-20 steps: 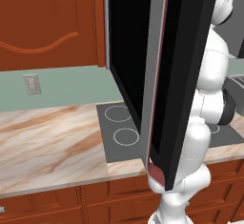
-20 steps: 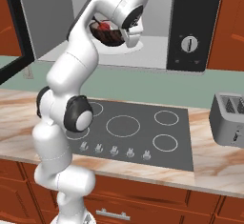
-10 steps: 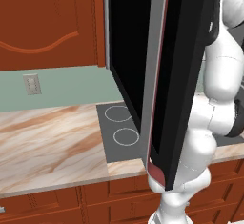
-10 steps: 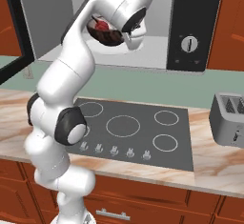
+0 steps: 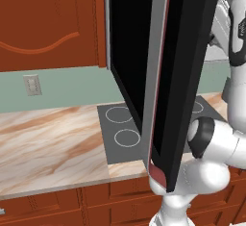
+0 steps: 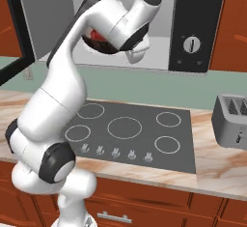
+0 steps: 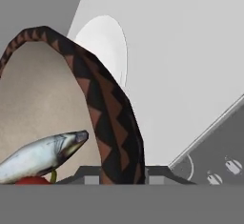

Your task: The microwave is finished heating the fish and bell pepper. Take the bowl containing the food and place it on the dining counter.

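Note:
My gripper is shut on the rim of the bowl at the mouth of the microwave. In the hand view the dark brown patterned rim of the bowl runs down between the fingertips of the gripper. On the bowl's beige inside lies the silver fish, with the top of the red bell pepper just under it. The pepper shows red in the bowl, partly behind my forearm. The microwave's black door stands wide open. The dining counter is out of view.
The white turntable lies on the microwave floor behind the bowl. Below is the grey cooktop set in a marble counter. A silver toaster stands at the right. Red-brown cabinets flank the microwave.
The bowl has come down and a little to the left, out toward the microwave's opening, still in the gripper. The arm's elbow has swung left and lower.

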Robot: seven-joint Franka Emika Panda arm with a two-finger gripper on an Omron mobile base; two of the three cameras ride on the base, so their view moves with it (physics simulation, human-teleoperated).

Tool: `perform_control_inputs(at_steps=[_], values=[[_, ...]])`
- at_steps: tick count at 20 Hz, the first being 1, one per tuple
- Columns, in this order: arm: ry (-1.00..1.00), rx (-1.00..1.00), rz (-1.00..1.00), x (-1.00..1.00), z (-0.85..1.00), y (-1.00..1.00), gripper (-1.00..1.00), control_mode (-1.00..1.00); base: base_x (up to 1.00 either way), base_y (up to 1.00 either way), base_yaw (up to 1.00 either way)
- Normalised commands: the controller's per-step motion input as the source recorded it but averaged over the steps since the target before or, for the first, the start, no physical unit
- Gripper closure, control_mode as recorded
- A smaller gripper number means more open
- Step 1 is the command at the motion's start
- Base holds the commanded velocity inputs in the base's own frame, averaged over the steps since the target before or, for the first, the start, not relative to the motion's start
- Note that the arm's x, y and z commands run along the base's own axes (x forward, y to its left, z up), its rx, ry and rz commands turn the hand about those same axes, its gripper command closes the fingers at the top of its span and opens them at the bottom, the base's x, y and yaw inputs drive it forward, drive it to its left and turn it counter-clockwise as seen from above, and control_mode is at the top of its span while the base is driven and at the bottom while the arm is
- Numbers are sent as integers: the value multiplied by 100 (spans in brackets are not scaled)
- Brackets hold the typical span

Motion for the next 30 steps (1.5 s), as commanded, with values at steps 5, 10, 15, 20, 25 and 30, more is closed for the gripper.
perform_control_inputs(at_steps=[5, 10, 15, 20, 25, 30], values=[[-2, 0, 0, -100, -16, -28, 100, -100, 0, 0, 0], [0, -3, 0, -100, -45, -18, 100, -100, 0, 0, 0], [2, -13, 0, -100, -75, 0, 100, -100, 0, 0, 0], [0, -19, 2, -67, -92, 4, 100, -100, 0, 0, 0], [-4, -6, 0, 0, -40, 1, 100, -100, 0, 0, 0], [0, 0, 0, 0, 0, 0, 100, -100, 0, 0, 0]])
